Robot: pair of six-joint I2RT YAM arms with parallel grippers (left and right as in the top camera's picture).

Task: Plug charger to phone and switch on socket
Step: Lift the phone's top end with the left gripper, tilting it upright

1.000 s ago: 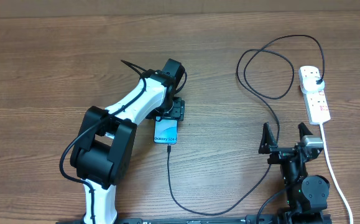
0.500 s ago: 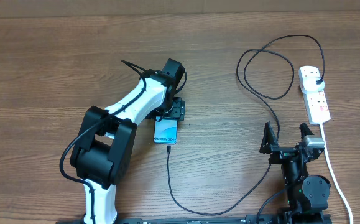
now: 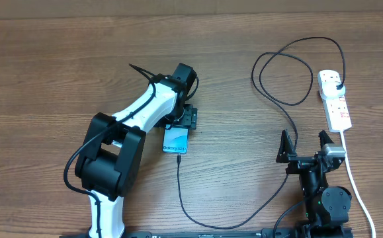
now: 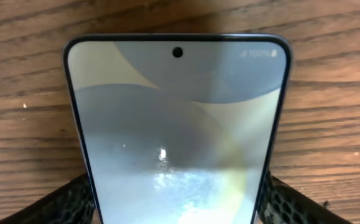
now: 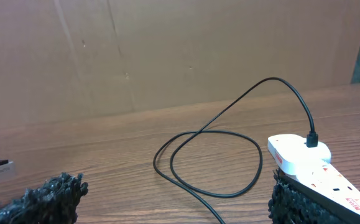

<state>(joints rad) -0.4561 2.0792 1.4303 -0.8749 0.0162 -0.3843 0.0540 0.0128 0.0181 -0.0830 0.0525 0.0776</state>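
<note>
Phone (image 3: 176, 140) lies flat on the counter (image 3: 59, 59) between the left jaws (image 4: 178, 202), whose pads (image 4: 74, 202) hug its long edges; gripping or merely flanking, I cannot tell. At 3 o'clock, the right jaws (image 3: 305, 147) hang released and empty. From the phone's 6 o'clock end the charger (image 3: 180, 178) loops to the socket (image 3: 335, 102), plug in. The tip's seating and the switch are too small to read, so I judge switching on remains.

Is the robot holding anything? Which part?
The left gripper straddles the phone's long sides, but whether it squeezes them cannot be told. The right gripper is open and empty.
</note>
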